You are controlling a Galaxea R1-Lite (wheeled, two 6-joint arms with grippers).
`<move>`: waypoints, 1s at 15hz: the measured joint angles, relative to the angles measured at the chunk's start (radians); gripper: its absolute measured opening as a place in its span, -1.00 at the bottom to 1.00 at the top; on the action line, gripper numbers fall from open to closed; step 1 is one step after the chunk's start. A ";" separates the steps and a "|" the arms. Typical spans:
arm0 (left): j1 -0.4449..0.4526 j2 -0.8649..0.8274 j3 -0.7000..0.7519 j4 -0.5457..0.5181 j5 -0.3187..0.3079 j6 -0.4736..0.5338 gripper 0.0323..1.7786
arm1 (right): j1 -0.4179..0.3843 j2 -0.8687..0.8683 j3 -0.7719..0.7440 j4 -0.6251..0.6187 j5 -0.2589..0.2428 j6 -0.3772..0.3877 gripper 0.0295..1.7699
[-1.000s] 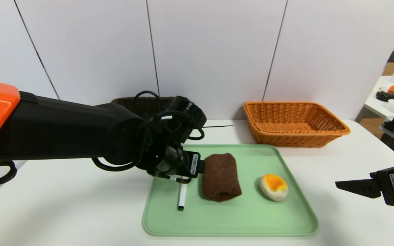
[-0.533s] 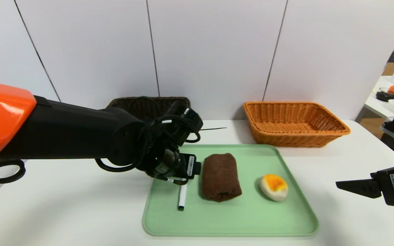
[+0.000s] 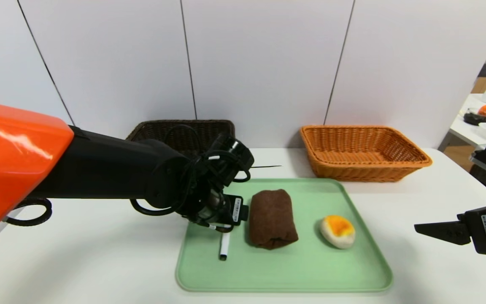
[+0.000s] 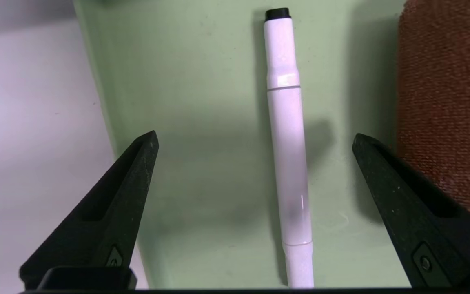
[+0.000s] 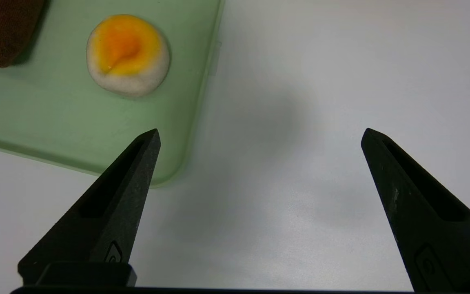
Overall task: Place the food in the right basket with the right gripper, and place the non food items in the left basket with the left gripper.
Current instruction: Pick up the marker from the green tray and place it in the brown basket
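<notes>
Left gripper (image 4: pixel 255 136) over the left part of the green tray (image 3: pixel 285 276), fingers wide apart, nothing clamped. White marker pen (image 4: pixel 289 163) on the tray, between those fingers in the left wrist view, untouched, black end toward the tray's near edge. Brown rolled towel (image 3: pixel 272 219) just beside the pen. Bun-like food piece (image 3: pixel 338 231) on the tray's right side, apart from the towel. Dark brown basket (image 3: pixel 184 131) behind the left arm, partly hidden; orange-tan basket (image 3: pixel 365 152) behind the tray's right part. Right gripper (image 5: pixel 261 136) parked right of the tray above the white table (image 3: pixel 99 261), fingers spread.
</notes>
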 joint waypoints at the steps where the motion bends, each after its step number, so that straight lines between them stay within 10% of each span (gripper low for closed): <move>1: 0.000 0.004 0.000 0.000 0.004 0.002 0.90 | 0.000 0.000 0.001 0.000 0.000 0.000 0.92; 15: -0.003 0.024 -0.004 0.000 0.005 0.001 0.90 | 0.001 0.001 0.003 -0.001 0.002 0.001 0.92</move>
